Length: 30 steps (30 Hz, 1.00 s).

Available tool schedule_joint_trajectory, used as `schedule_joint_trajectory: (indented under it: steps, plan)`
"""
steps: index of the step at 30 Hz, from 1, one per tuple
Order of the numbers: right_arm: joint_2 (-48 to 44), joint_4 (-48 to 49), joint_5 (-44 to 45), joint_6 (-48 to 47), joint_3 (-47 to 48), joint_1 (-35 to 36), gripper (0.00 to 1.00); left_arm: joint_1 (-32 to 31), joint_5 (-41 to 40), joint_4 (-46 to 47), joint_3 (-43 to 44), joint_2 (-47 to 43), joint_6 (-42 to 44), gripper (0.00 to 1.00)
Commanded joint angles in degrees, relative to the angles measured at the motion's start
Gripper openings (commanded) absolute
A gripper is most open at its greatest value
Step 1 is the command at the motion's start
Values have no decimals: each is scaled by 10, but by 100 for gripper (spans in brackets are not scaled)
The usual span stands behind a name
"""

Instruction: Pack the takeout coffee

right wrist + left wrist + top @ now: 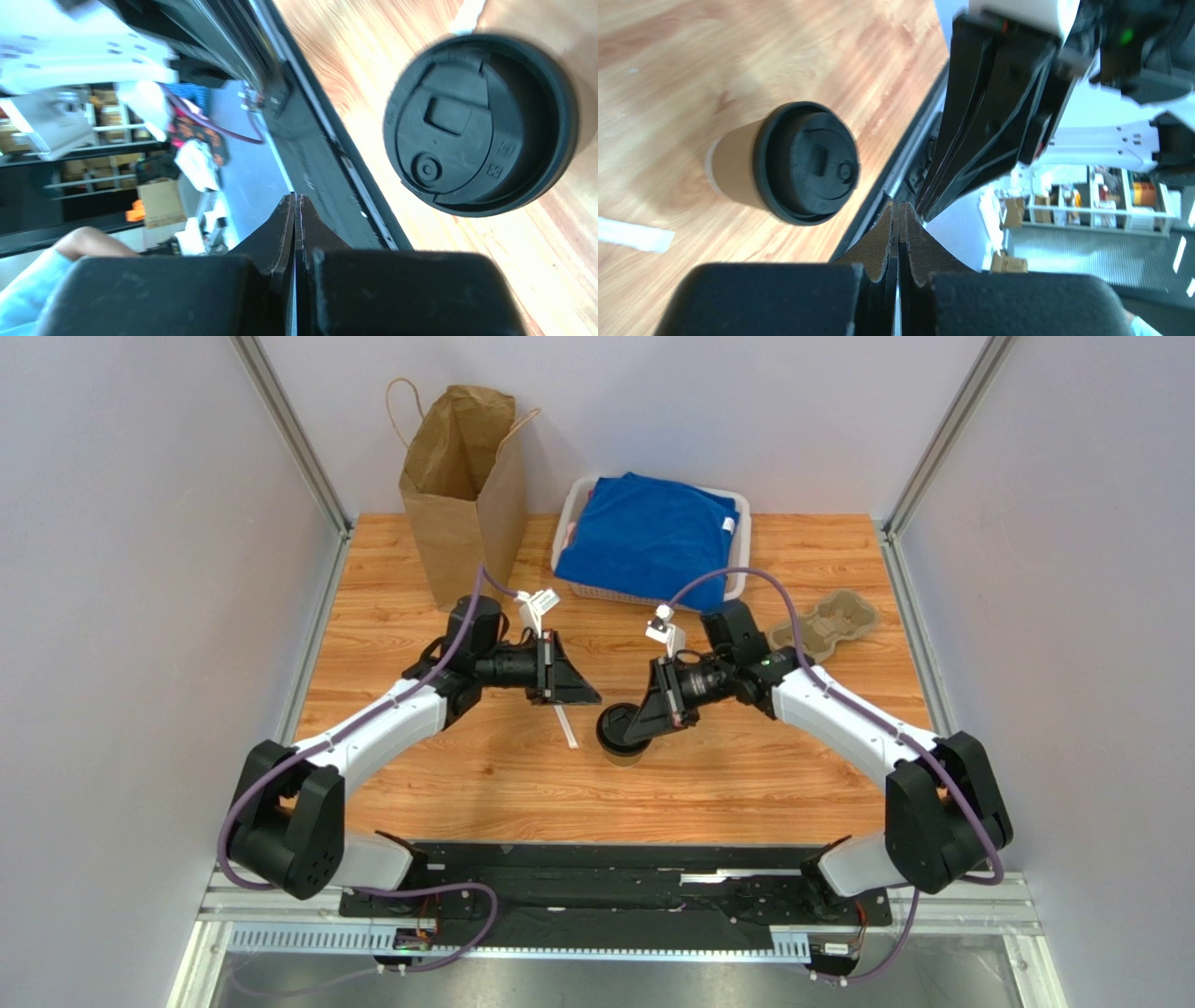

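The left fingers [875, 248] are pressed flat together. Their tips meet with no gap and nothing is caught between them. From above, the left fingers [568, 676] hang over the middle of the worktop [730, 784], pointing to the right and slightly toward the near edge. They touch neither the cup nor the wood.

The right fingers [277, 231] are also closed tip to tip and hold nothing. In the top view the right fingers [652, 711] slant down to the left, with their tips just beside the cup's rim. The right wrist view shows clear space between the tips and the cup, so they are not touching it.

The takeout coffee [619, 739] stands on the bare wood near the centre of the worktop, between the two sets of fingers and closer to the right ones. Its black lid [484, 126] is fitted on. The left wrist view also shows the takeout coffee [734, 171], with its kraft-brown side below the lid.

A thin white strip [565, 725] lies flat on the wood just left of the cup. A tall brown paper bag [463, 476] stands at the far left corner. To its right is a white basket [739, 511] holding a blue cloth [652, 532]. The grey cup carrier [828, 623] sits at the far right, well apart from the cup.
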Motion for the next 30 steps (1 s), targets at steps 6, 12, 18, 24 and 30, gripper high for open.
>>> schedule_joint_trajectory:
  steps: [6, 12, 18, 24, 30]
  plan:
    - [-6, 8, 148, -47, -40, 54, 1, 41, -36, -85, 1, -43, 55, 5]
    - [24, -20, 174, -96, -29, 47, 0, 44, -36, -99, 3, -42, 63, 7]
    - [39, -49, 178, -146, -17, 24, 0, 45, -37, -93, -2, -39, 62, 7]
    - [50, -63, 175, -165, 7, -4, 0, 45, -38, -88, -3, -32, 64, 6]
    - [88, -64, 174, -185, 55, -25, 0, 45, -36, -84, -2, -15, 63, 7]
